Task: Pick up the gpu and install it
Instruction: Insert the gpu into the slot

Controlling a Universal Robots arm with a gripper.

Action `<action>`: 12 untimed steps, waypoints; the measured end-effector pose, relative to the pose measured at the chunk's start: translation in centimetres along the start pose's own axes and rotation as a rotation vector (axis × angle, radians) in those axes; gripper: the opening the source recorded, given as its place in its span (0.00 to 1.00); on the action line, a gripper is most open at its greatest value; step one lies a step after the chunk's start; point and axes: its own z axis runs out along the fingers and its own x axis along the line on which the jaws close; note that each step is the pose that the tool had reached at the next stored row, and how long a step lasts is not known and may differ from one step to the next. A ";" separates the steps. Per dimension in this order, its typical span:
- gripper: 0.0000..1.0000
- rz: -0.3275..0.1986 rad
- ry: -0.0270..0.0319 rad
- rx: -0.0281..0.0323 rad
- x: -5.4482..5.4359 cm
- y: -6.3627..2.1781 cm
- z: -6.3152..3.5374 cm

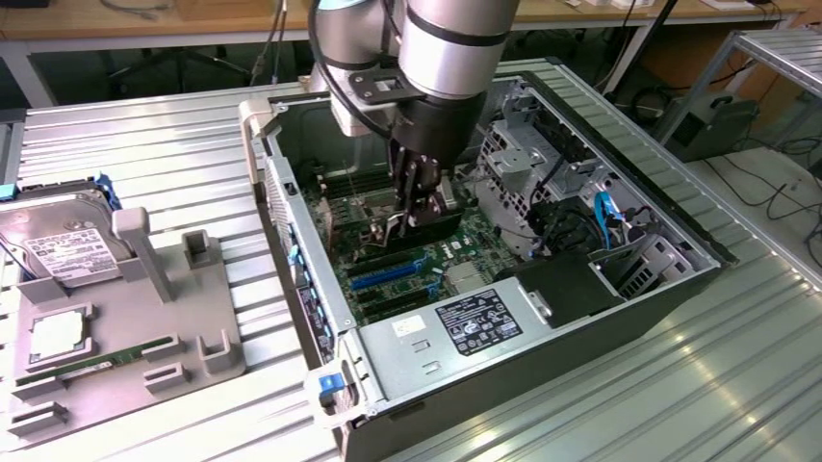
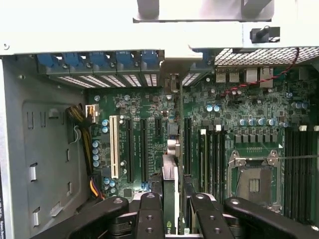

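The fingers point(image 2: 149, 214) are clamped on the gpu point(image 2: 169, 174), which stands on edge inside the open computer case point(image 1: 540, 395), over the long slots of the green motherboard point(image 2: 249, 114). The case also holds a power supply whose black label point(image 1: 478, 322) has print too small to read. On the desk point(image 1: 154, 154), a grey tray point(image 1: 192, 318) holds a hard drive point(image 1: 58, 241) with an unreadable white label, and a green memory stick point(image 1: 96, 363).

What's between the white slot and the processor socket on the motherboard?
In the wrist view, black slots and the gpu, held edge-on by the gripper.
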 end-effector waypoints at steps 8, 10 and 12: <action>0.26 -0.024 0.0004 0.0094 -0.4 0.21 1.05; 0.26 -0.025 0.0003 0.0096 -0.4 0.21 1.43; 0.26 -0.025 0.0002 0.0097 -0.4 0.21 1.75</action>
